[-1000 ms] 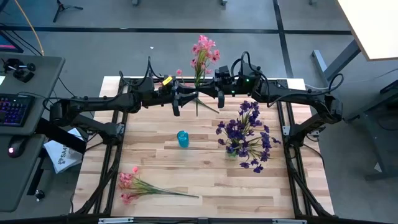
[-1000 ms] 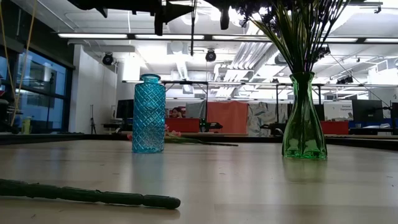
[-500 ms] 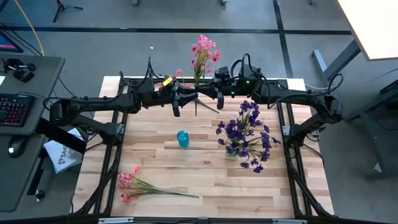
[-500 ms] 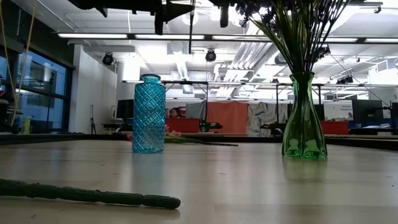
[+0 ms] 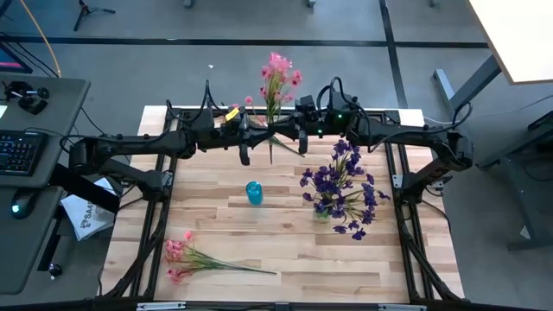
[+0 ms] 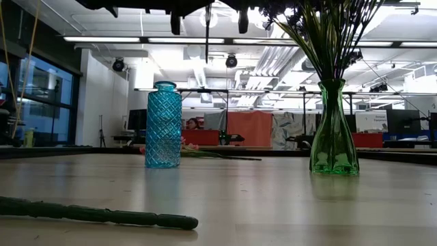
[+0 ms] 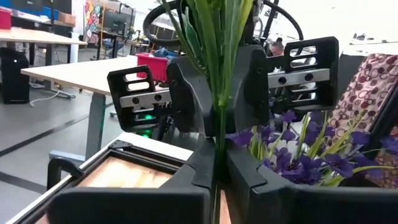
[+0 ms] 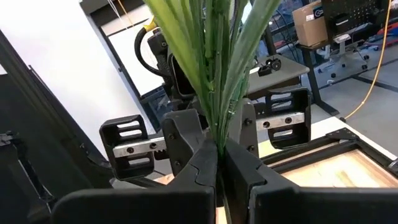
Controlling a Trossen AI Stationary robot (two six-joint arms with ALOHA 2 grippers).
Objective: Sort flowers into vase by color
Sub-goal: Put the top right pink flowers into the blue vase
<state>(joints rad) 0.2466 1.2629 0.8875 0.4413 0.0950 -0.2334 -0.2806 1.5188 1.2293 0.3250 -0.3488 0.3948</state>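
A pink flower sprig (image 5: 275, 76) stands upright in the air over the table's far middle. My left gripper (image 5: 264, 136) and my right gripper (image 5: 283, 136) face each other there, both shut on its green stems. A blue vase (image 5: 253, 192) stands on its base mid-table, with nothing in it that I can see. A green vase (image 6: 333, 133) to its right holds the purple flowers (image 5: 341, 186). More pink flowers (image 5: 186, 257) lie flat at the near left. My left gripper pinches the sprig's green stems (image 7: 217, 146) between its two fingers, coming level from the table's left, fingers across the stems. The sprig stands upright and clear of the table. My right gripper pinches the same bundle of stems (image 8: 216, 134) between its two fingers, level from the table's right and across the stems, facing my left gripper. Leaves and blossoms rise above the fingers; the stem's lower end (image 6: 207, 24) hangs free below.
Beyond the table's left edge stands a desk with a keyboard (image 5: 17, 151). Bare wood lies between the blue vase and the lying pink flowers. A dark green stem (image 6: 95, 214) lies close to the low camera.
My left gripper has shut on the sprig's stems, which my right gripper was holding before. The blossom head has swung a little toward the table's left. Both arms stay at the far middle.
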